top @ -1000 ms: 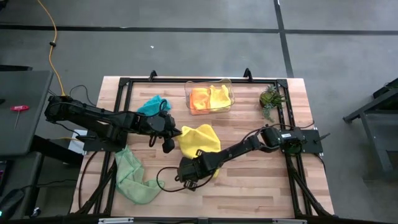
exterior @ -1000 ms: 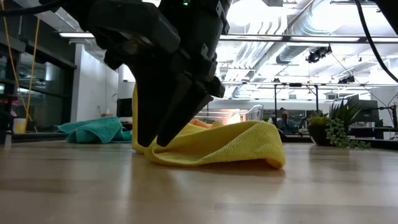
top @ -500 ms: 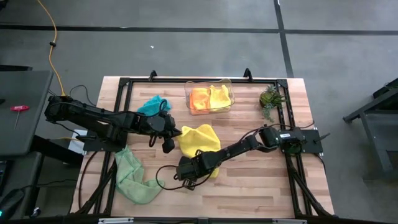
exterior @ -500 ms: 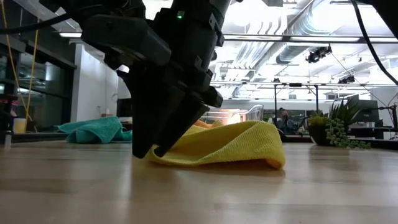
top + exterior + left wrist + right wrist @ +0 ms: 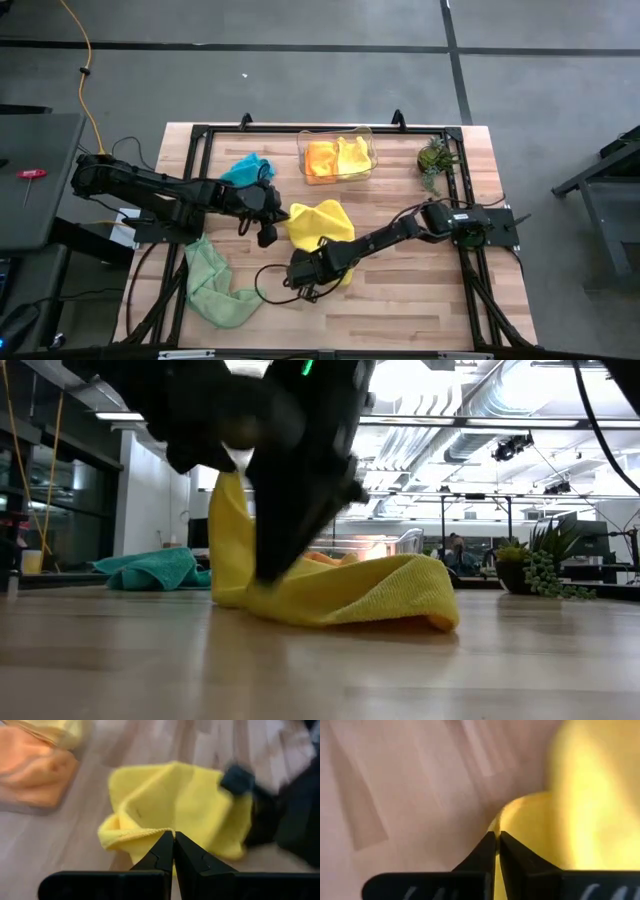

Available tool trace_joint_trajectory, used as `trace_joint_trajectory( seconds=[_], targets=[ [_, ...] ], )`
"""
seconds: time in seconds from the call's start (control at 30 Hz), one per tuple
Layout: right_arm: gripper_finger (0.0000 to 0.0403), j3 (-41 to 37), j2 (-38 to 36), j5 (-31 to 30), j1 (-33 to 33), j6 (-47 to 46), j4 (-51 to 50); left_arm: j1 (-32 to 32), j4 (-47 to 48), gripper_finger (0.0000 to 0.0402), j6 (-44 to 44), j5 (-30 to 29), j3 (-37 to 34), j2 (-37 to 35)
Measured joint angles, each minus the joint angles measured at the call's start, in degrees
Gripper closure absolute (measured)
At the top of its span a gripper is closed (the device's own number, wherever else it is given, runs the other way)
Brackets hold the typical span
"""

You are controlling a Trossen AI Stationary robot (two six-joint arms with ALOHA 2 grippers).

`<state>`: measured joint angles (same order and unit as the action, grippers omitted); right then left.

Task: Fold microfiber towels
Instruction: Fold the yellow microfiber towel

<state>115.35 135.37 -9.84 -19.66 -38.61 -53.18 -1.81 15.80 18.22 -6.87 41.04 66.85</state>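
Observation:
A yellow microfiber towel [image 5: 320,222] lies crumpled at the table's middle, its bulk on the wood [image 5: 370,592]. My left gripper [image 5: 268,236] is shut on its left side. My right gripper [image 5: 303,272] is shut on its near left part and shows in the low view as a blurred dark mass [image 5: 275,560]. A teal towel [image 5: 247,167] rests at the back left, and a light green towel [image 5: 215,285] at the near left. An orange towel [image 5: 320,158] and another yellow towel [image 5: 352,154] sit in the clear bin [image 5: 372,140]. My left gripper pinches the yellow towel's hemmed edge [image 5: 150,833] between its two fingertips, slanting down from the table's left. That side of the towel stands raised [image 5: 228,525], and the rest lies slack on the table. My right gripper pinches a rounded edge or fold of the yellow towel [image 5: 507,817] at its fingertips, pointing steeply down. One layer or several, I cannot tell. The cloth beside it lies on the table.
A small potted plant [image 5: 435,157] stands at the back right. The black frame rail [image 5: 300,130] runs along the table's far edge. Bare wood [image 5: 420,290] shows at the near right. Cables loop by my right gripper [image 5: 265,285].
My right gripper has shut on the yellow towel's near left part; its fingers stood apart over the cloth a second ago. The towel's left side now shows taller and wider beside it. The towel's right part has stayed on the table.

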Motion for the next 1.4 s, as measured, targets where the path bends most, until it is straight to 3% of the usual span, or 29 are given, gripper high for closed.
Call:
trace_joint_trajectory(
  seconds=[0.2, 0.43, 0.67, 0.93, 1.2, 1.4],
  targets=[
    [0.0401, 0.0, -9.1, -5.4, -0.8, 1.0, -9.7, -4.5, 2.7, 0.0401, 0.7, 4.7, 0.4, -4.4],
    [0.0402, 0.0, -17.5, -12.3, -3.0, -4.1, -22.0, -10.1, 3.7, 0.0401, 2.8, 4.9, 5.5, -11.1],
    [0.0402, 0.0, -27.0, -23.1, -4.7, -11.4, -37.4, -11.7, 6.8, 0.0401, 4.5, 5.2, 12.3, -12.4],
    [0.0403, -14.0, -46.1, -30.8, -3.6, -10.4, -35.3, -10.8, 8.4, 0.0401, 11.3, 4.2, 16.5, -12.4],
    [0.0403, -32.0, -63.5, -28.9, 0.2, 2.4, -19.3, -8.4, 12.8, 0.0401, 15.3, -1.9, 16.5, -12.4],
    [0.0403, -37.2, -71.7, -26.6, 5.1, 13.5, -12.6, -11.0, 9.6, 0.0401, 15.3, -3.9, 16.5, -12.6]
  ],
)
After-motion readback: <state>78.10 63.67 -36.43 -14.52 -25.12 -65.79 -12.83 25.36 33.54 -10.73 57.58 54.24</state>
